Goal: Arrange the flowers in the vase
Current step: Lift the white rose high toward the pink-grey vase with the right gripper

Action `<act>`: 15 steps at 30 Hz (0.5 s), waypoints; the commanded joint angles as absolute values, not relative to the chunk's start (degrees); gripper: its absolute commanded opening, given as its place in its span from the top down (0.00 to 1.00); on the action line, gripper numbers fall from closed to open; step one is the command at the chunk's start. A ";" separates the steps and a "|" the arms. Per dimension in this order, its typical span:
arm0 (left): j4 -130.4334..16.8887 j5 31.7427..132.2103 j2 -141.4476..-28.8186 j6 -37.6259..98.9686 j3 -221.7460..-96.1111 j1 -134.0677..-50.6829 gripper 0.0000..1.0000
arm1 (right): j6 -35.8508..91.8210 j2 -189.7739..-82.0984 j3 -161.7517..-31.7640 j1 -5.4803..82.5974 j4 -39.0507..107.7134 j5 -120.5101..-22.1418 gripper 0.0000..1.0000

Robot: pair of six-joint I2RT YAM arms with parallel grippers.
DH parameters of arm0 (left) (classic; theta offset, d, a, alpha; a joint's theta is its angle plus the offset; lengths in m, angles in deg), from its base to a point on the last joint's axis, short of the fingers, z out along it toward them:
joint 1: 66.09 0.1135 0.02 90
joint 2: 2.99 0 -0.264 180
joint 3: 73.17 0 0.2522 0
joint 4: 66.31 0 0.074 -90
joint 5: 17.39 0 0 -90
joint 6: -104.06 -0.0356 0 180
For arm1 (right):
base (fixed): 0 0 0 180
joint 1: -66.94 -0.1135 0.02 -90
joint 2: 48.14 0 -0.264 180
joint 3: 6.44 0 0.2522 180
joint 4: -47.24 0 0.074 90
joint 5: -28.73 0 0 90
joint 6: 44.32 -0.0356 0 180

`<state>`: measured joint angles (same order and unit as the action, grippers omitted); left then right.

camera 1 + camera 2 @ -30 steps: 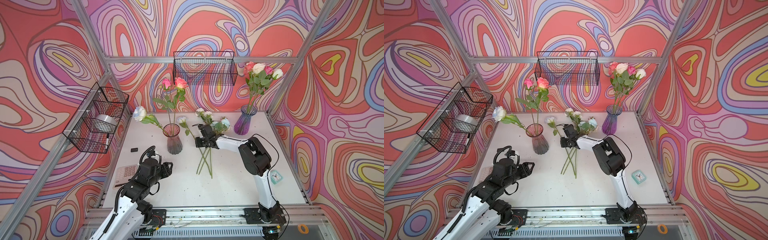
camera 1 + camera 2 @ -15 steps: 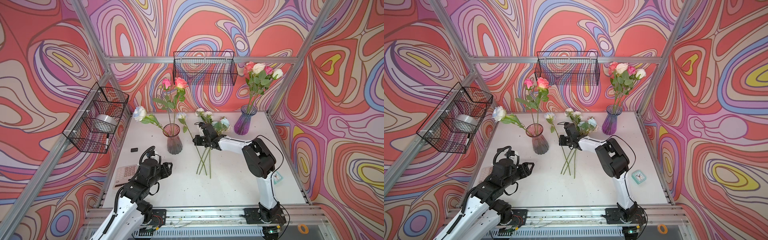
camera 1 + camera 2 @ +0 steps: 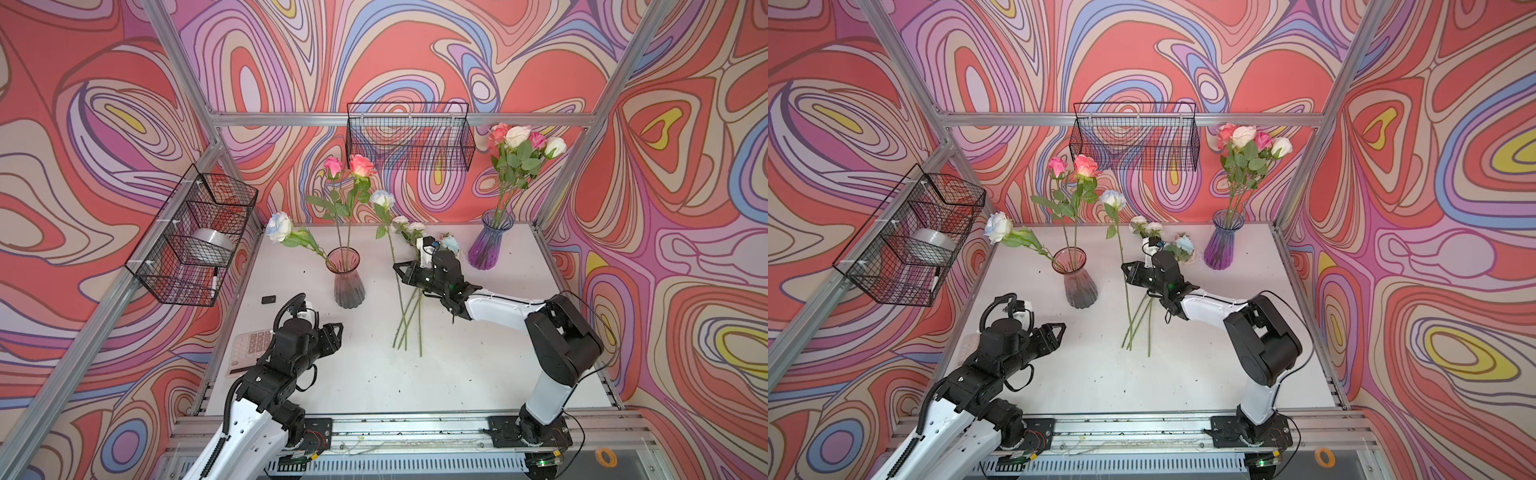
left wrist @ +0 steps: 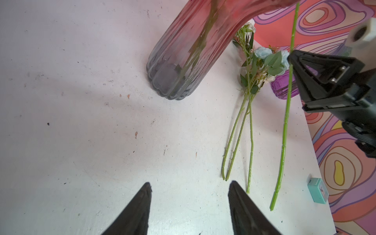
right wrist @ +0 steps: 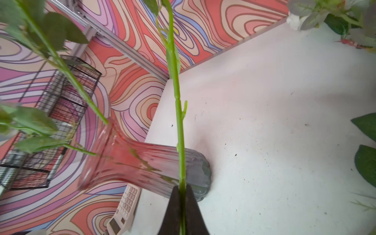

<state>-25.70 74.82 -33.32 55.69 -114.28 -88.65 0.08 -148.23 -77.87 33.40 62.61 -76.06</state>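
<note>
Top views, change: the right jaws had risen from the loose flowers point(image 3: 415, 227) on the surface point(image 3: 374, 386), swinging one pale rose point(image 3: 382, 199) nearly upright beside the pink vase point(image 3: 347, 278).
Right jaws: closed on that rose's stem.
Left jaws: apart, empty, low over the surface.
Meaning: pick apparently done; the stem had yet to reach the vase mouth.
Right wrist view alone: stem pinched at the jaw tips, vase behind.
Left wrist view alone: cut end hanging close to the surface; contact unclear.
</note>
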 commanded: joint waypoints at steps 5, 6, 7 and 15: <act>-27.40 71.68 -29.20 57.34 -114.73 -89.02 0.38 | -0.94 -141.78 -67.50 33.38 87.48 -74.52 1.00; -27.86 71.38 -28.44 57.63 -114.41 -88.94 0.38 | -0.04 -141.45 -66.60 33.24 90.08 -74.99 1.00; -28.47 70.76 -27.41 58.03 -114.06 -88.96 0.38 | 1.01 -141.04 -65.83 33.12 92.67 -75.33 1.00; -30.91 65.78 -17.59 60.32 -111.65 -89.02 0.35 | 15.70 -137.29 -69.48 29.68 97.63 -73.30 1.00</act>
